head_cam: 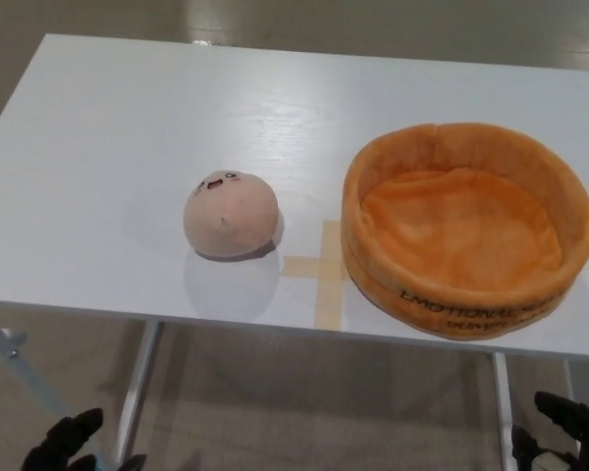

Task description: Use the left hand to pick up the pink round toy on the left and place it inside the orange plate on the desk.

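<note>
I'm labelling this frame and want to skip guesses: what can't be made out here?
- Left hand, head view: cut off by the bottom edge, so its grip state is unclear.
- Right hand, head view: cut off at the bottom right corner.
- Black lettering on the orange plate: too small and curved to read fully.
- Underside of the pink round toy: hidden against the desk.

Pink round toy [231, 214] with a small face sits upright left of the empty, soft orange plate [468, 306], apart.

Both hands cut off at bottom edge: left hand [74, 446], right hand [564, 432]. Desk [128, 128] right corner cropped; plate [468, 228] lettering partly unreadable.
</note>
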Controlling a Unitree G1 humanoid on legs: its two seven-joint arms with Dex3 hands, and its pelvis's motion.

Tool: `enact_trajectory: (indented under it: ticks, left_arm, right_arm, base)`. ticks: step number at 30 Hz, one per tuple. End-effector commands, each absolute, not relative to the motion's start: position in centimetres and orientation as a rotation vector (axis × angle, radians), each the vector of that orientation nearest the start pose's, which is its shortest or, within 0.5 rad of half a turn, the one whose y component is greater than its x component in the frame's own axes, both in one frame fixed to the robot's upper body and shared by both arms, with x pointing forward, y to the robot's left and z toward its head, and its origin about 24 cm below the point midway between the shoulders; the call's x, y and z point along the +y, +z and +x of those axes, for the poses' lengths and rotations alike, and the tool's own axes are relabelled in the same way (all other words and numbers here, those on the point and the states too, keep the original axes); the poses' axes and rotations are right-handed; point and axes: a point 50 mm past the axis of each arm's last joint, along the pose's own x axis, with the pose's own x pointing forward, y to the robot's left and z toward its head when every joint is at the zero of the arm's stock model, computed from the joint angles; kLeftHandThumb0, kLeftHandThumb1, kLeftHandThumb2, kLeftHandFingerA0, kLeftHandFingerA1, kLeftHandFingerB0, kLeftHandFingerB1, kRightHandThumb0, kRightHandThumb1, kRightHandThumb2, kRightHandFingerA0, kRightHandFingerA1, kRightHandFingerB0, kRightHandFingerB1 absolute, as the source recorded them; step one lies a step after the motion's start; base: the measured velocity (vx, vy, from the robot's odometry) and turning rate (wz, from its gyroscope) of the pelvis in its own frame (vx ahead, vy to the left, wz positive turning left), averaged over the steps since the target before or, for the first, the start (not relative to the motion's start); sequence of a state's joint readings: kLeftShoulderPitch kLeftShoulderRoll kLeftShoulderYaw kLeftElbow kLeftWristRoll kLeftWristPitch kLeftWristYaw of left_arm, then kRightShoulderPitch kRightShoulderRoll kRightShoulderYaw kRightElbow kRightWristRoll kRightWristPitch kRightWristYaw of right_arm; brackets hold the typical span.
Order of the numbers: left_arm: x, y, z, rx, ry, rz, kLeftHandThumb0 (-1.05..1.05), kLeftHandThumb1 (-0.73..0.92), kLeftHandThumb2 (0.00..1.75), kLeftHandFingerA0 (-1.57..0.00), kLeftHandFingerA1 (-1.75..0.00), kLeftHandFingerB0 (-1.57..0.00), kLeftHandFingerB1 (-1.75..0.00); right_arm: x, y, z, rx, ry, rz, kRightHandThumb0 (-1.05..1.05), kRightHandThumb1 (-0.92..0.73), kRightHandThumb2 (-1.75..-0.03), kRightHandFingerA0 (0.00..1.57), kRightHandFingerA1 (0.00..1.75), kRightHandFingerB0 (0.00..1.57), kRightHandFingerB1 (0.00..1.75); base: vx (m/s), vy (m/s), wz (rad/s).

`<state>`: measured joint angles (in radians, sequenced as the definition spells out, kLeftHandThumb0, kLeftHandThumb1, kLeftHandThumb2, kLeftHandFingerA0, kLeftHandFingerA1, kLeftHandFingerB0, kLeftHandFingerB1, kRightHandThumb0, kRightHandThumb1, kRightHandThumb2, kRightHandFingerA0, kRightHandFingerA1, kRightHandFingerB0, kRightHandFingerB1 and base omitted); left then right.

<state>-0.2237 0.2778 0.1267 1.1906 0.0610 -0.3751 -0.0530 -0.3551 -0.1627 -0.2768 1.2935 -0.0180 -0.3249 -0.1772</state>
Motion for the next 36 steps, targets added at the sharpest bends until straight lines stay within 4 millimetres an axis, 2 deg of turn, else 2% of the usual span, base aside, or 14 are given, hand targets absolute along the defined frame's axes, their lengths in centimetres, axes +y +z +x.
enact_trajectory:
  ticks: [1,4,6,10,12,15,18,19,20,21,27,32,35,36]
  left_arm:
    - [24.1,-8.1,21.0,0.470,-0.273,0.304,-0.35,0.51,0.64,-0.08,-0.20,-0.12,-0.32]
    - [23.3,-6.9,20.8,0.400,-0.398,0.343,-0.37,0.54,0.56,-0.06,-0.27,-0.14,-0.28]
    - [22.7,-5.5,20.5,0.338,-0.511,0.380,-0.40,0.54,0.59,-0.08,-0.22,-0.12,-0.28]
    - [22.1,-4.0,19.9,0.294,-0.596,0.399,-0.41,0.57,0.57,-0.08,-0.27,-0.14,-0.28]
    - [21.1,-1.1,18.8,0.215,-0.740,0.415,-0.49,0.50,0.70,-0.15,-0.37,-0.18,-0.36]
    - [20.2,1.7,17.7,0.165,-0.861,0.375,-0.39,0.54,0.66,-0.28,-0.38,-0.27,-0.36]
    - [19.7,2.9,17.3,0.154,-0.911,0.332,-0.36,0.55,0.65,-0.29,-0.38,-0.28,-0.35]
    - [19.4,3.8,17.1,0.124,-0.945,0.320,-0.30,0.60,0.59,-0.37,-0.38,-0.30,-0.32]
    - [19.3,4.0,17.1,0.116,-0.954,0.317,-0.30,0.60,0.59,-0.37,-0.38,-0.30,-0.32]
    - [19.1,5.0,16.8,0.092,-0.973,0.262,-0.30,0.59,0.58,-0.49,-0.42,-0.38,-0.34]
    - [18.6,7.3,16.4,-0.014,-1.012,0.239,-0.33,0.58,0.57,-0.55,-0.44,-0.43,-0.36]
    - [17.4,12.5,16.1,-0.247,-1.078,0.180,-0.23,0.59,0.57,-0.54,-0.45,-0.42,-0.36]
    - [17.3,13.4,16.2,-0.288,-1.064,0.168,-0.24,0.59,0.57,-0.55,-0.45,-0.42,-0.36]
    - [17.0,15.0,17.4,-0.438,-0.955,0.236,-0.27,0.51,0.63,-0.48,-0.47,-0.40,-0.41]
  right_arm:
    - [-23.2,-9.6,23.1,0.592,-0.417,-0.069,-0.27,-0.60,-0.58,0.56,0.84,0.44,0.49]
    - [-23.3,-9.5,23.3,0.588,-0.423,-0.073,-0.26,-0.59,-0.60,0.57,0.83,0.45,0.50]
    - [-23.3,-9.5,23.3,0.587,-0.423,-0.062,-0.25,-0.60,-0.60,0.56,0.85,0.44,0.49]
    - [-23.3,-9.4,23.3,0.586,-0.419,-0.056,-0.24,-0.61,-0.60,0.55,0.84,0.43,0.49]
    - [-23.3,-9.4,23.3,0.585,-0.415,-0.065,-0.25,-0.60,-0.60,0.56,0.87,0.42,0.48]
    - [-23.3,-9.4,23.4,0.585,-0.417,-0.060,-0.22,-0.61,-0.59,0.54,0.88,0.44,0.48]
    - [-23.3,-9.3,23.5,0.581,-0.417,-0.058,-0.22,-0.61,-0.60,0.53,0.88,0.43,0.48]
    - [-23.4,-9.3,23.5,0.582,-0.416,-0.065,-0.25,-0.61,-0.59,0.54,0.87,0.43,0.47]
    - [-23.4,-9.3,23.5,0.583,-0.416,-0.067,-0.25,-0.61,-0.59,0.54,0.87,0.43,0.47]
    - [-23.4,-9.3,23.5,0.579,-0.418,-0.062,-0.25,-0.61,-0.59,0.55,0.88,0.42,0.48]
    - [-23.4,-9.3,23.6,0.577,-0.424,-0.050,-0.25,-0.59,-0.60,0.55,0.90,0.43,0.50]
    - [-23.4,-9.1,23.7,0.569,-0.423,-0.052,-0.24,-0.57,-0.62,0.55,0.92,0.44,0.53]
    - [-23.4,-9.1,23.7,0.570,-0.421,-0.048,-0.23,-0.58,-0.62,0.55,0.90,0.43,0.52]
    - [-23.4,-9.1,23.7,0.571,-0.418,-0.051,-0.22,-0.58,-0.63,0.55,0.89,0.42,0.52]
  base:
    - [0.00,0.000,0.00]
    - [0.00,0.000,0.00]
    - [0.00,0.000,0.00]
    - [0.00,0.000,0.00]
    - [0.00,0.000,0.00]
    - [0.00,0.000,0.00]
    - [0.00,0.000,0.00]
    - [0.00,0.000,0.00]
    - [0.00,0.000,0.00]
    - [0.00,0.000,0.00]
    - [0.00,0.000,0.00]
    - [0.00,0.000,0.00]
    - [0.00,0.000,0.00]
    - [0.00,0.000,0.00]
